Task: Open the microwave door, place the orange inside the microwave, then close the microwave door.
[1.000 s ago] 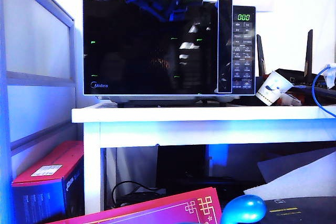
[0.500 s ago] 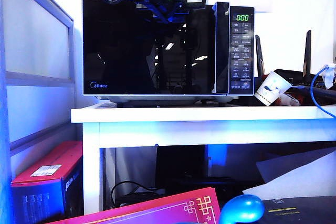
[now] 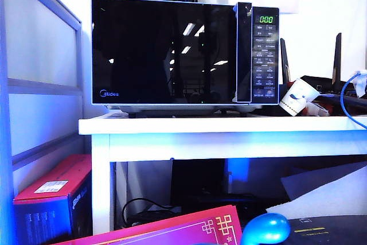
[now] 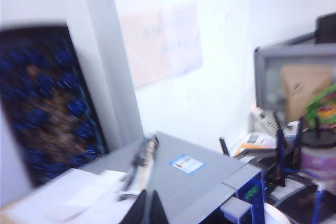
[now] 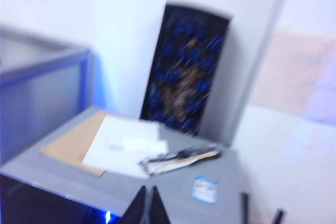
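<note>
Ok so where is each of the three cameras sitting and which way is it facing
Exterior: low, in front of the white table, facing the shut microwave door; neither arm shows.
Left wrist: above the microwave, looking across its grey top toward the wall; the left pincer shows with its tips together.
Right wrist: also above that top, facing the wall; the right pincer is shut.
Both wrist views share the blue sticker and the dark patterned panel.

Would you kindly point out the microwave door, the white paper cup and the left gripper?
microwave door (image 3: 163, 50), exterior view, middle of the black glass.
white paper cup (image 3: 297, 98), exterior view, its tilted side wall.
left gripper (image 4: 148, 209), left wrist view, between its closed fingertips.
</note>
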Action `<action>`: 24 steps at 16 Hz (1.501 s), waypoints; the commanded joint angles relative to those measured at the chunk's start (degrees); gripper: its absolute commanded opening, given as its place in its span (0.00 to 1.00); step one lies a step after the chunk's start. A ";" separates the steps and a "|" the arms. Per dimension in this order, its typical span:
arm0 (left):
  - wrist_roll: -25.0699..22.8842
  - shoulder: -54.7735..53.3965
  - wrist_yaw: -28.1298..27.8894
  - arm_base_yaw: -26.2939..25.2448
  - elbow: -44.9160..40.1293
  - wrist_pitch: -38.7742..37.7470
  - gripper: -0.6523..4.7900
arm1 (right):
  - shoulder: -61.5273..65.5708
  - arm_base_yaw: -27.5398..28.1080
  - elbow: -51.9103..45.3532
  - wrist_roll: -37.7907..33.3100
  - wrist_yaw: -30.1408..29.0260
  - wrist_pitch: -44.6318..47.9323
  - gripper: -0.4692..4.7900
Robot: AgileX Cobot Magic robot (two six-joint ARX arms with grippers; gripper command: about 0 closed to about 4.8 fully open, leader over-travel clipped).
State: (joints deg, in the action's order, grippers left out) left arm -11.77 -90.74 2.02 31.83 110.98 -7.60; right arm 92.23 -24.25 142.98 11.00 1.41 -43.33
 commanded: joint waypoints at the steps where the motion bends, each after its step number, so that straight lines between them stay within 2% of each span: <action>1: 0.15 12.15 0.39 -0.17 -0.07 -15.67 0.11 | -5.20 -0.04 0.31 -0.52 0.02 -0.70 0.08; 5: -0.39 29.64 0.50 -0.17 -0.09 -33.27 0.11 | -13.22 -0.04 0.31 -0.50 -0.04 -9.70 0.08; 8: -0.24 41.16 0.55 -0.17 -0.11 -42.62 0.11 | -19.34 -0.04 0.28 -0.50 -0.11 -14.34 0.08; 11: -0.26 49.35 0.57 -0.17 -0.17 -49.55 0.11 | -23.32 -0.04 0.07 -0.57 -0.13 -22.82 0.08; 13: -0.22 53.94 0.37 -0.17 -0.17 -54.34 0.11 | -24.81 -0.02 -1.01 -3.61 -3.19 -27.26 0.08; 15: -0.11 55.89 0.39 -0.17 -0.20 -57.57 0.11 | -25.81 -0.02 -4.48 -5.22 -7.26 -27.58 0.08; 18: 0.44 56.85 1.38 -0.20 -1.90 -62.69 0.11 | -28.57 -0.02 -17.75 -4.98 -9.18 -24.68 0.08; 20: 1.92 56.94 5.18 -0.22 -5.51 -62.36 0.11 | -32.30 -0.04 -28.52 -4.76 -9.51 -18.62 0.08; 22: 2.21 57.00 7.30 -0.22 -13.73 -61.26 0.11 | -39.23 -0.04 -46.40 -4.83 -12.39 -7.61 0.08; 23: 2.25 57.05 7.85 -0.22 -15.98 -60.63 0.11 | -41.00 -0.04 -50.31 -4.85 -12.66 -5.31 0.08; 24: 2.64 57.35 9.97 -0.20 -22.29 -57.48 0.11 | -45.55 -0.04 -59.65 -4.85 -12.72 0.42 0.08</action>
State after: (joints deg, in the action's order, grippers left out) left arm -9.56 -33.61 9.63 31.62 92.05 -68.23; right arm 49.21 -24.25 87.74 6.26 -10.79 -49.17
